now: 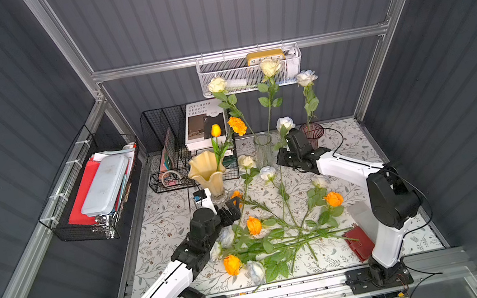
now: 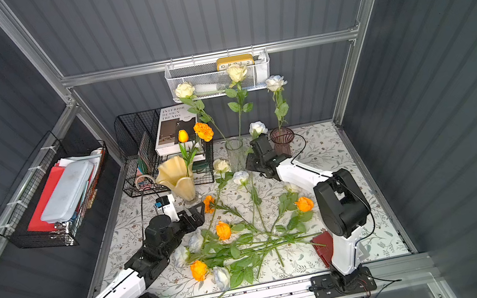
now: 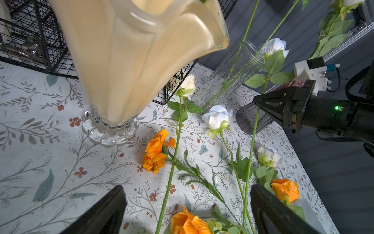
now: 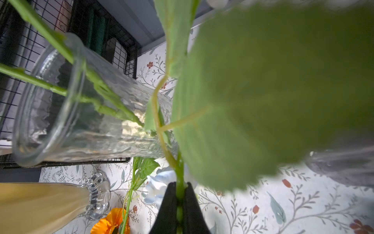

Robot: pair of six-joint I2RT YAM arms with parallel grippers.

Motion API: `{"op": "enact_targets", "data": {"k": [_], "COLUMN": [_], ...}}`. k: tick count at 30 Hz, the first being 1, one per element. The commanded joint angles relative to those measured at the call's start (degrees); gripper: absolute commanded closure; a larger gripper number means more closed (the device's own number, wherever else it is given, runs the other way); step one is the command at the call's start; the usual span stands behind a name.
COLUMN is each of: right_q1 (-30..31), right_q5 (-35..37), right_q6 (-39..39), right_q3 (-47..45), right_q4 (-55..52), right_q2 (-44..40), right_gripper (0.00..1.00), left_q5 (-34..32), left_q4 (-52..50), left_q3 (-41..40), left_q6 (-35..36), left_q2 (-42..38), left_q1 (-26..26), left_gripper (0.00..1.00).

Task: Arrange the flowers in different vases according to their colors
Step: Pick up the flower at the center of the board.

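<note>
The right gripper (image 4: 179,188) is clamped high on a white rose (image 1: 285,123), probably so the long lower stem can drop into the purple vase (image 1: 312,134) just right. The rose stands nearly upright, bloom up. The left gripper (image 3: 187,187) hangs spread apart over the table's orange marigold (image 3: 155,151).

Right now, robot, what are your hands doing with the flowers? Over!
Right hand shut on white rose stem, between clear vase and purple vase. Left hand open above loose flowers. Held stem's lower end lies among them: may snag.
</note>
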Motion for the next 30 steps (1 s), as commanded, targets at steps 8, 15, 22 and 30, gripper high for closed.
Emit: {"op": "enact_targets", "data": {"k": [8, 15, 22, 30], "right_q1": [-0.2, -0.2, -0.2, 0.0], "right_q5": [4.3, 5.8, 8.5, 11.8], "right_q6": [-6.2, -9.5, -15.0, -24.9], "right_q3": [0.2, -0.8, -1.4, -4.6], "right_q4": [7.1, 8.8, 13.4, 30.0], "right_q2": [-6.8, -13.3, -21.3, -32.8], "right_gripper": [1.00, 1.00, 1.00, 1.00], "left_q5": [0.6, 0.7, 0.9, 1.0], "left_q4": [0.7, 0.9, 1.0, 1.2], "left_q3": [-0.5, -0.5, -0.4, -0.2], "left_q6": [1.5, 1.6, 1.6, 1.7], "left_q2": [-0.4, -0.1, 0.3, 0.9], "left_q1": [0.1, 0.2, 0.1, 0.1], "left_gripper": [0.01, 0.01, 0.01, 0.01]}}
